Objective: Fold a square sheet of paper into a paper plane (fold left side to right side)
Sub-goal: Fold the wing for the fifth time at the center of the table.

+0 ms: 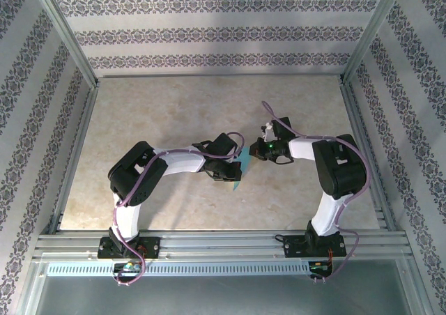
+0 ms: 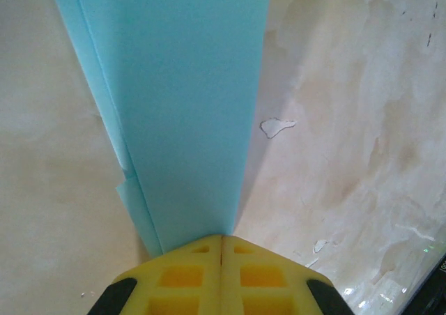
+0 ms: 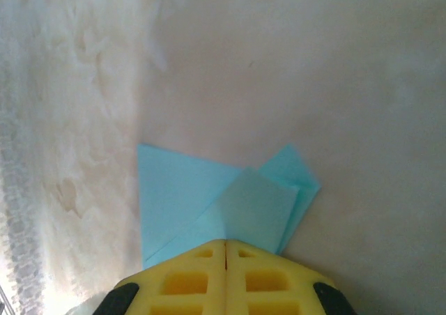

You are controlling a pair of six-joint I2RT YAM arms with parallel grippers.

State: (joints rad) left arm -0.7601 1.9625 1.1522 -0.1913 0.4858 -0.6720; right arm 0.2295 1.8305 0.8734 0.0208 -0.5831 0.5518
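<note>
Currently the paper (image 1: 237, 170) lies near the middle of the table (image 1: 174, 113), between the two wrists. It is already folded into a layered, narrowing shape rather than a flat square. Left gripper (image 2: 221, 237): yellow fingers closed flush, no gap at the seam, tips at the narrow end of a long folded strip that widens away from them. Stacked edges show along the strip's left side. Right gripper (image 3: 225, 242): likewise closed, tips at the near edge of the paper where overlapping triangular flaps meet. Cannot tell from either wrist view whether the tips pinch an edge or merely press on the layers; no paper is visible between the fingers. Judgement: the step in hand is setting a crease, one arm anchoring while the other works the fold. To do it well, bear down with one set of tips as the anchor so the sheet does not slide on the smooth table. Run the other set along the fold line, not across it, with light, even pressure. Check that the layered edges line up before sharpening the crease, since a skew fixed here carries into each later fold. Risk: thin paper buckles or drags if both arms move at once.
</note>
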